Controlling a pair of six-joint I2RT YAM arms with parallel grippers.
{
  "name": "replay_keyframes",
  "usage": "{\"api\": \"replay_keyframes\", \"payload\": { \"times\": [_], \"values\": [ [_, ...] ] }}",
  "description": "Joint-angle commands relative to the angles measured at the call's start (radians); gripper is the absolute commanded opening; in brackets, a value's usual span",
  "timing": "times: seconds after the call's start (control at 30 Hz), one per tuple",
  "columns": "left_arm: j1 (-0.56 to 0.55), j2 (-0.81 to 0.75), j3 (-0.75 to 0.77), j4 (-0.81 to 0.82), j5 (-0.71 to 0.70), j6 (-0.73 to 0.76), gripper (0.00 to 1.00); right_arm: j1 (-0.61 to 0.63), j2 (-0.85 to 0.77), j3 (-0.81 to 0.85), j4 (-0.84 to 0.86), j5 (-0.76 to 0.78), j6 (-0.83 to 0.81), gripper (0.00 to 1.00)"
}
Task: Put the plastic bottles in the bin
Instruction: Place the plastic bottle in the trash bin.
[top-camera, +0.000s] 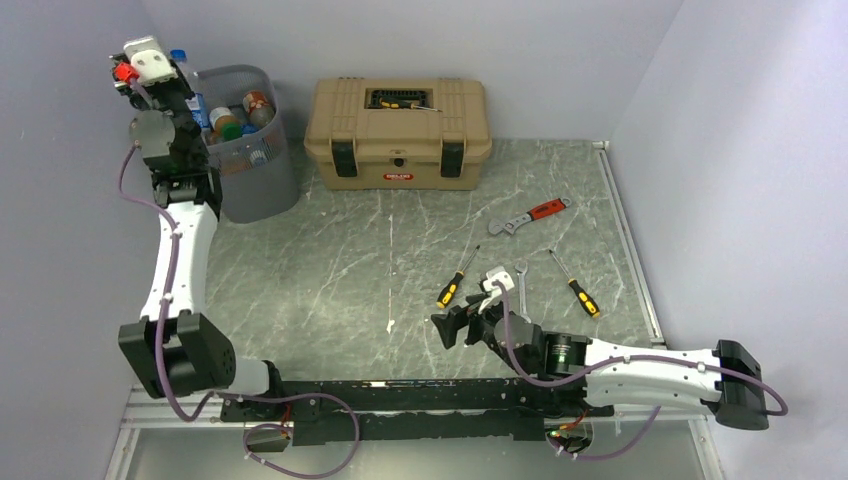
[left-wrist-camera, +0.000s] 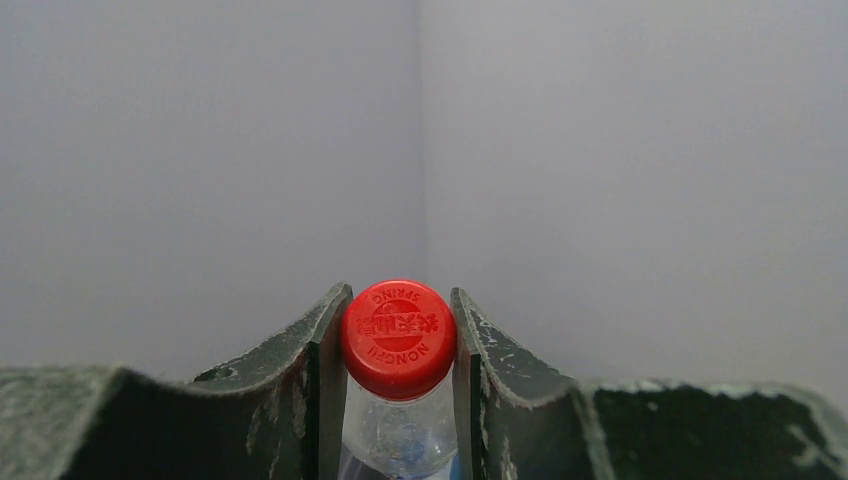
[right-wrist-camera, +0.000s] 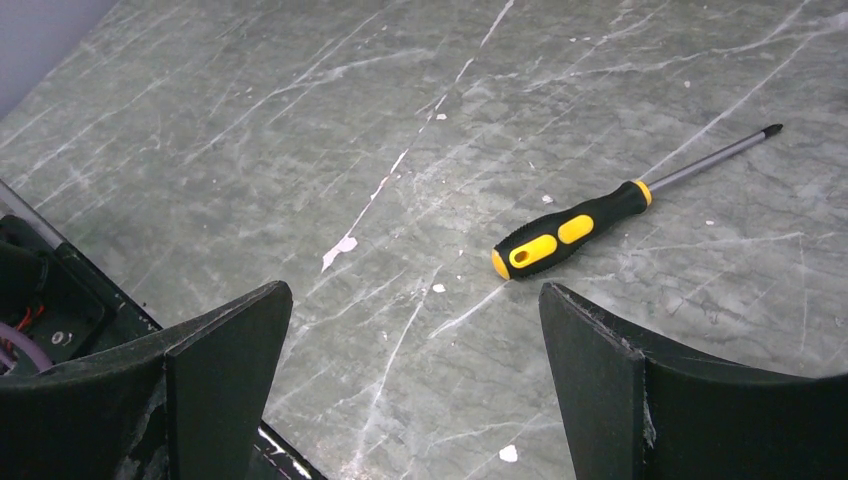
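**Red-Capped Bottle Held Fast Beside the Bin**

The left gripper (left-wrist-camera: 398, 335) is clamped narrowly on the neck of a clear plastic bottle (left-wrist-camera: 398, 430), its two dark fingers (left-wrist-camera: 325, 345) pressing in just under the red cap (left-wrist-camera: 398, 338). Seen from above, the left arm reaches up to the left rim of the bin (top-camera: 255, 175), and the bottle's red cap shows just left of that rim, level with it or higher. Only bare grey wall lies beyond the cap in the wrist view.

Several bottles (top-camera: 240, 115) already lie heaped inside the grey mesh bin, their caps and labels showing at its mouth.

To the right of the bin, against the back wall, stands a tan toolbox (top-camera: 398, 133). Well to the right of the bin and nearer the arms, the right gripper (right-wrist-camera: 415, 310) hangs low over the marbled table (top-camera: 330, 250) with its jaws spread wide and nothing between them. A black-and-yellow screwdriver (right-wrist-camera: 570, 232) lies on the table just beyond it. Farther from the bin lie a second screwdriver (top-camera: 575, 285), a small wrench (top-camera: 521, 283) and a red-handled adjustable wrench (top-camera: 530, 215).
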Motion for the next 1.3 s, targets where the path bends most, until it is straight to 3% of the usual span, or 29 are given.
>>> {"api": "replay_keyframes", "payload": {
  "times": [0.0, 0.27, 0.5, 0.83, 1.0, 1.1, 1.27],
  "values": [
    [0.030, 0.050, 0.031, -0.059, -0.105, 0.023, 0.00, 0.001, -0.052, -0.022, -0.013, 0.020, 0.024, 0.99],
    [0.058, 0.118, 0.004, -0.067, 0.004, -0.074, 0.00, 0.001, -0.076, -0.034, -0.012, 0.026, 0.021, 0.99],
    [0.059, 0.128, -0.008, -0.039, 0.227, -0.166, 0.00, 0.001, -0.066, -0.036, 0.001, 0.033, 0.017, 0.99],
    [0.058, 0.042, 0.009, -0.008, 0.316, -0.206, 0.00, 0.001, -0.020, -0.028, 0.034, 0.031, 0.004, 0.99],
    [0.058, 0.133, 0.064, 0.020, 0.417, -0.231, 0.00, 0.001, 0.015, -0.008, 0.029, 0.024, 0.000, 0.99],
    [0.061, 0.219, 0.135, -0.048, 0.472, -0.210, 0.00, 0.001, 0.016, -0.006, 0.020, 0.030, 0.001, 0.99],
    [0.075, 0.313, 0.139, -0.084, 0.460, -0.244, 0.00, 0.001, 0.003, -0.019, 0.026, 0.039, -0.003, 0.99]
  ]
}}
